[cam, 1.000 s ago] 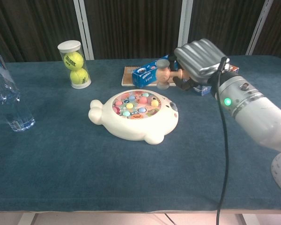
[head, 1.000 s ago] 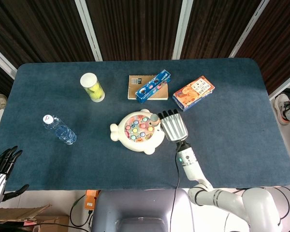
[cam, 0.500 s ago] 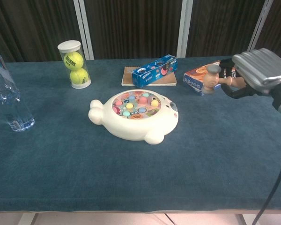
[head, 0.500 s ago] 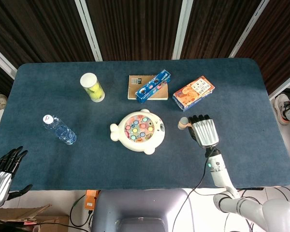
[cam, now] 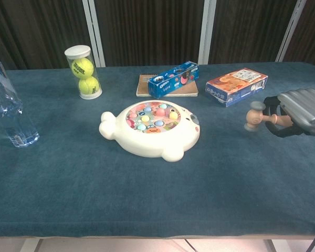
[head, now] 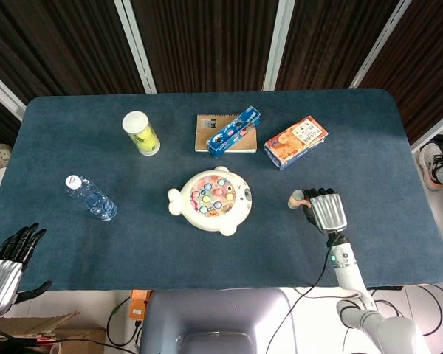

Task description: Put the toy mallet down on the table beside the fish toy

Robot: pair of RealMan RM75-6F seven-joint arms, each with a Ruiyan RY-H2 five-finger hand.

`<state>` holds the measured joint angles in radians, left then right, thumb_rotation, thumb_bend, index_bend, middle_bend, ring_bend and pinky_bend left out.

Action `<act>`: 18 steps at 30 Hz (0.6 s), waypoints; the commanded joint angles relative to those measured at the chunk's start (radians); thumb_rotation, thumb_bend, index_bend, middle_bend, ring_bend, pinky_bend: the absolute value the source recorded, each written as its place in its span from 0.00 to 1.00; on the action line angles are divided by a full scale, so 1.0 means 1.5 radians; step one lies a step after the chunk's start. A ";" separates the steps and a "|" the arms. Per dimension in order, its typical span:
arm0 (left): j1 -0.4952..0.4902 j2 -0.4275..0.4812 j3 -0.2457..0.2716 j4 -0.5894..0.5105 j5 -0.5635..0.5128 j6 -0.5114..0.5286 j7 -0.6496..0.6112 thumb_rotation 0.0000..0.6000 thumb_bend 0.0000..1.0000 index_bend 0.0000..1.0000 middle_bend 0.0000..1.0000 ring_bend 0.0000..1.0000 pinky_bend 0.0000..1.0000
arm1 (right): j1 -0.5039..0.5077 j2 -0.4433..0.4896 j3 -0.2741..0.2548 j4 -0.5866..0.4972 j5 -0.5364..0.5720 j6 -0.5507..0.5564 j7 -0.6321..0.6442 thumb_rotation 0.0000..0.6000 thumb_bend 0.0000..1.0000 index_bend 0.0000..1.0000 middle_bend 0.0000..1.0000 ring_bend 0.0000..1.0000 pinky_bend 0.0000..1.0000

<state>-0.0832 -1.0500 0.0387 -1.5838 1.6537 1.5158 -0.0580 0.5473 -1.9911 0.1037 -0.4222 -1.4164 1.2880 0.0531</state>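
Note:
The cream fish toy [head: 210, 200] [cam: 149, 129], its top studded with coloured pegs, lies at the middle of the blue table. My right hand [head: 326, 212] [cam: 300, 112] is to its right and grips the handle of the small wooden toy mallet [head: 297, 199] [cam: 255, 116]. The mallet's head points toward the fish and hangs just above the cloth in the chest view. Off the table's front left corner, my left hand [head: 6, 259] hangs with fingers spread and holds nothing.
A tennis-ball tube [head: 141, 133] and a water bottle [head: 91, 198] stand at the left. Behind the fish lie a notebook [head: 207, 134] with a blue biscuit box [head: 234, 131] on it, and an orange box [head: 295, 141] to their right.
My right hand has carried the mallet from over the fish toy's right side rightward and toward the table's front, and lower. The left hand barely shifted.

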 commanded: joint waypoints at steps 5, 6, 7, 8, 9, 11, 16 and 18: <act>0.001 0.002 0.001 0.000 0.001 0.002 -0.004 1.00 0.06 0.00 0.00 0.00 0.15 | -0.001 -0.038 0.014 0.047 0.004 -0.015 0.045 1.00 0.51 1.00 0.76 0.62 0.65; 0.001 0.002 0.001 0.000 0.000 0.003 -0.005 1.00 0.06 0.00 0.00 0.00 0.15 | 0.000 -0.041 0.017 0.048 0.007 -0.021 0.048 1.00 0.51 1.00 0.76 0.62 0.65; 0.002 0.002 0.001 0.001 0.000 0.003 -0.006 1.00 0.06 0.00 0.00 0.00 0.15 | 0.000 -0.043 0.020 0.050 0.010 -0.026 0.051 1.00 0.51 1.00 0.76 0.61 0.65; 0.002 0.003 0.000 0.001 0.000 0.004 -0.007 1.00 0.07 0.00 0.00 0.00 0.15 | 0.001 -0.045 0.023 0.053 0.013 -0.031 0.051 1.00 0.51 1.00 0.76 0.61 0.66; 0.002 0.003 0.000 0.001 0.000 0.005 -0.007 1.00 0.07 0.00 0.00 0.00 0.15 | 0.001 -0.047 0.026 0.056 0.015 -0.035 0.050 1.00 0.51 1.00 0.76 0.61 0.65; 0.002 0.003 0.001 0.001 0.000 0.006 -0.008 1.00 0.06 0.00 0.00 0.00 0.15 | 0.002 -0.050 0.030 0.059 0.019 -0.045 0.046 1.00 0.51 0.98 0.76 0.59 0.65; 0.002 0.003 0.001 0.001 -0.001 0.004 -0.007 1.00 0.06 0.00 0.00 0.00 0.15 | 0.002 -0.045 0.032 0.056 0.020 -0.063 0.045 1.00 0.51 0.84 0.71 0.56 0.64; 0.002 0.004 0.001 0.000 -0.001 0.003 -0.006 1.00 0.07 0.00 0.00 0.00 0.15 | 0.001 -0.042 0.033 0.053 0.020 -0.065 0.047 1.00 0.51 0.76 0.68 0.55 0.63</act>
<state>-0.0803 -1.0444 0.0407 -1.5835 1.6522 1.5208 -0.0675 0.5489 -2.0550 0.1522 -0.3415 -1.3868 1.1911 0.1232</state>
